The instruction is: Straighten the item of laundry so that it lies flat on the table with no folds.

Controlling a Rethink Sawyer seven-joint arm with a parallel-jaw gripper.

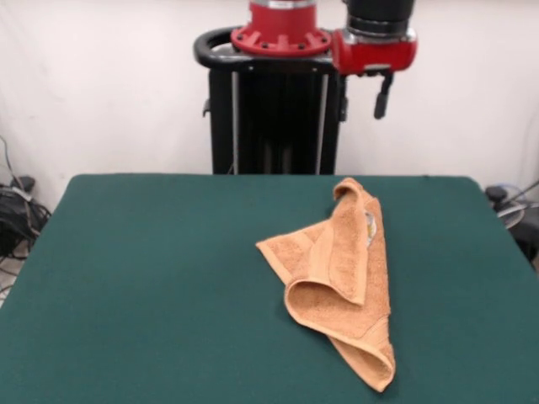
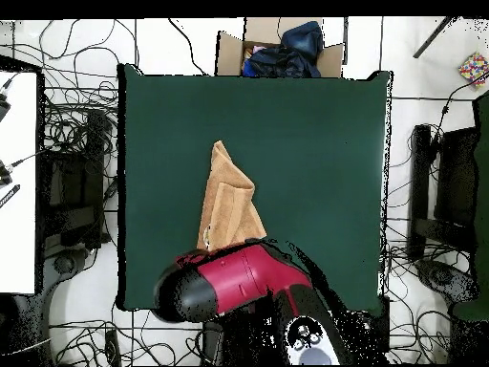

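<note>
Front view: the towel point(image 1: 341, 278) lies folded over itself right of centre on the green table point(image 1: 152, 286); the arm point(image 2: 239, 279) sits high, its gripper's state I can't tell.

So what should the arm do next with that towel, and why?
Probably come down over the towel to reach its top flap. The towel lies folded over itself on the green table, and the arm is drawn back above, touching nothing.
</note>
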